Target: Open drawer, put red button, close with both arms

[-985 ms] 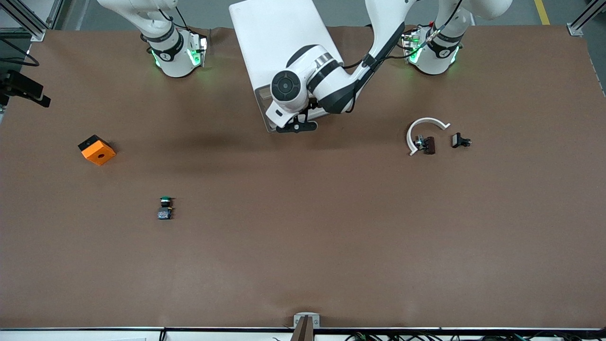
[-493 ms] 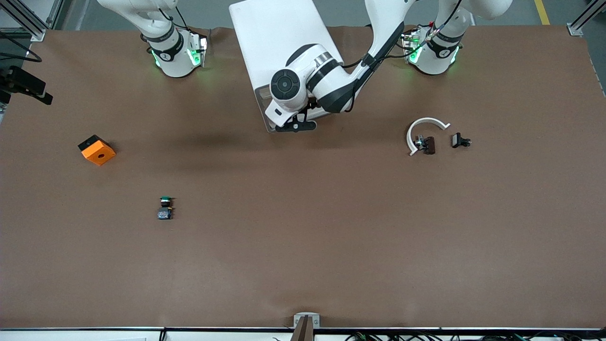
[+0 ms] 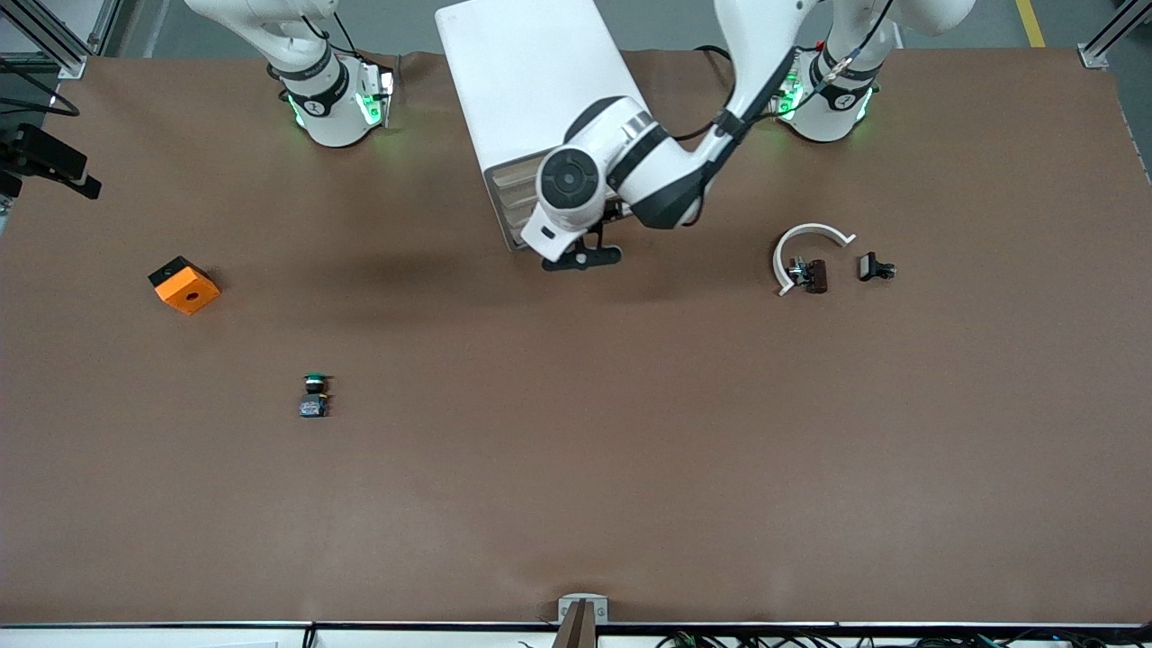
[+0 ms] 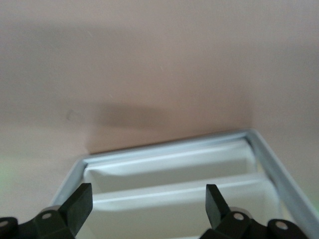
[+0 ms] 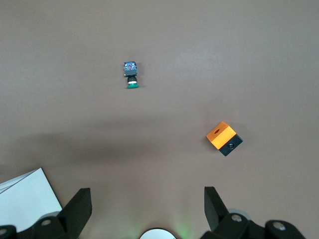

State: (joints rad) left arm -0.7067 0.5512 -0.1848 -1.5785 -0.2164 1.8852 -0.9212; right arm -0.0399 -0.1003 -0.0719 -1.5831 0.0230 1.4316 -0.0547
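Viewing the table from the front, we found the left gripper (image 3: 582, 259) at the beige fronts of the white cabinet (image 3: 531, 81), with the drawer (image 3: 515, 200) looking shut or nearly so; the red button did not show anywhere, while a green-capped switch (image 3: 314, 396) and an orange cube (image 3: 184, 285) lay toward the right arm's end of the table, nearer the camera. Through the left wrist view we saw its fingers (image 4: 79, 205) spread wide and empty over the cabinet's slatted front. Through the right wrist view, the right gripper (image 5: 144, 211) hung high, fingers apart, holding nothing; that arm waited. We judged the closing step to be in hand, calling next for the left arm to draw away from the cabinet.
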